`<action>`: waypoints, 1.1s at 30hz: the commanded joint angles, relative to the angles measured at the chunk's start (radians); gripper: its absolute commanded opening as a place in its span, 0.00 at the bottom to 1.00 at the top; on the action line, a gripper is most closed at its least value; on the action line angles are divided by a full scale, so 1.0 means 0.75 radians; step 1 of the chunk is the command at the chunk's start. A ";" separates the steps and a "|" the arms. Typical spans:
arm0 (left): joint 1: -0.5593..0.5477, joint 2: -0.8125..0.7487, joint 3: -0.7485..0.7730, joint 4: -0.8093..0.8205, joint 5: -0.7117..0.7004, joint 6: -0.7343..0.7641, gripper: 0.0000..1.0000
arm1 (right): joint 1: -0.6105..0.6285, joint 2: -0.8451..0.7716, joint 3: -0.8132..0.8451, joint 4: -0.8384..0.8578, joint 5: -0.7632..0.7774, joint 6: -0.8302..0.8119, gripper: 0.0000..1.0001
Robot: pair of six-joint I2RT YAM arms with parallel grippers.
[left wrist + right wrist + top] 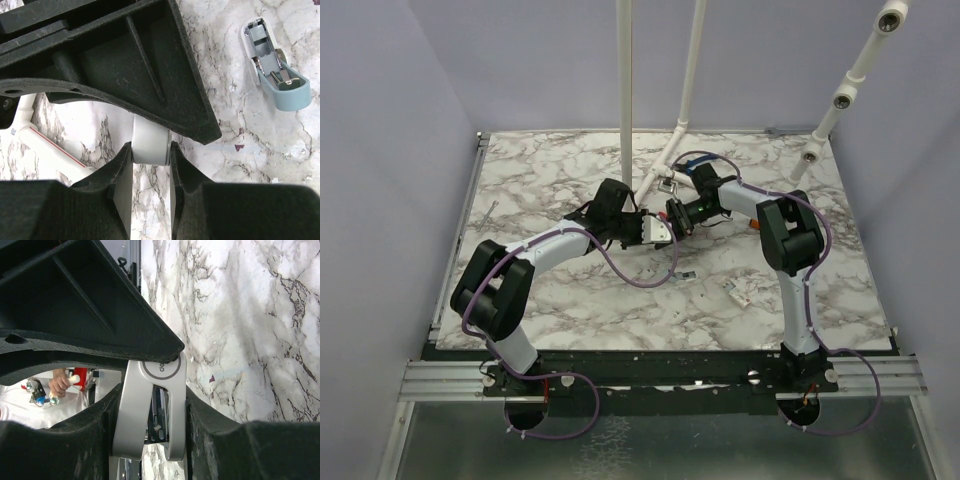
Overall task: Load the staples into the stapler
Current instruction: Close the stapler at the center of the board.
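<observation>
A pale blue-green mini stapler point(276, 67) lies open on the marble table point(550, 290), its silvery inner parts showing; in the top view it is a small speck point(686, 275) near my grippers. Both grippers meet mid-table on a second, larger white-grey stapler point(660, 230) with a round logo. My left gripper point(151, 150) is shut on its rounded white end point(150, 142). My right gripper point(152, 400) is shut on its sides point(131, 410), dark metal parts showing in its slot. No staples can be made out with certainty.
Small white pieces point(740, 291) lie right of the mini stapler. An orange item point(755, 225) lies by the right arm. White pipe posts point(665, 170) stand behind the grippers; one pipe point(47, 147) lies close to my left gripper.
</observation>
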 commanded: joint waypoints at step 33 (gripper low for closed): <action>0.087 -0.015 0.016 -0.218 0.114 0.053 0.00 | 0.051 -0.017 0.075 0.000 0.063 0.042 0.81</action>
